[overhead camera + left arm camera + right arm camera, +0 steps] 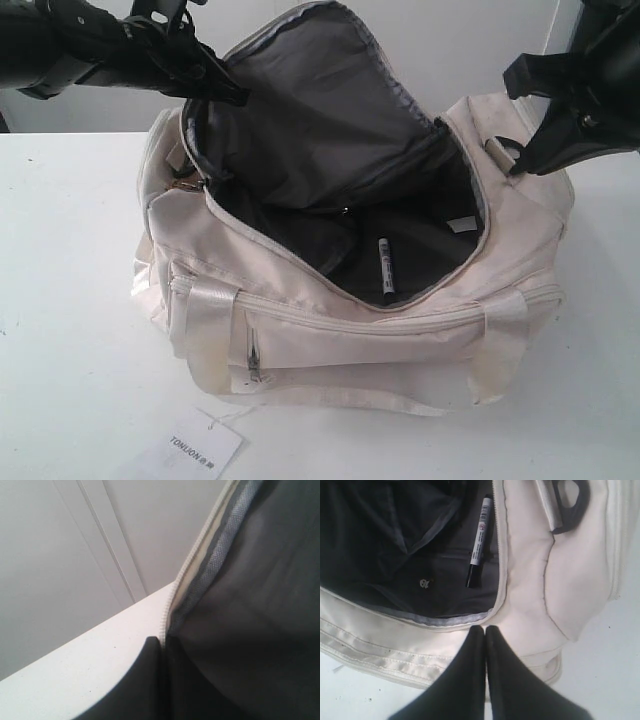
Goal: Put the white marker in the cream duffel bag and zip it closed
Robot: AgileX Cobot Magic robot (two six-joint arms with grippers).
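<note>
The cream duffel bag (400, 345) stands wide open in the middle of the exterior view. Its top flap, grey lining (320, 110) showing, is held upright. My left gripper (232, 95) is shut on the flap's zipper edge (192, 565), with a dark finger (150, 652) on the outer side of it. The white marker (385, 270) lies inside on the dark lining, and the right wrist view shows the marker (479, 537) with its dark end towards the bag's rim. My right gripper (485, 629) hangs shut and empty over the bag's right end (520, 160).
A white paper tag printed "TONLION" (200, 452) lies on the white table (70, 300) in front of the bag. A gold ring zipper pull (184, 185) sits at the bag's left end. The front pocket zip (252, 355) faces the near edge. A light wall stands behind.
</note>
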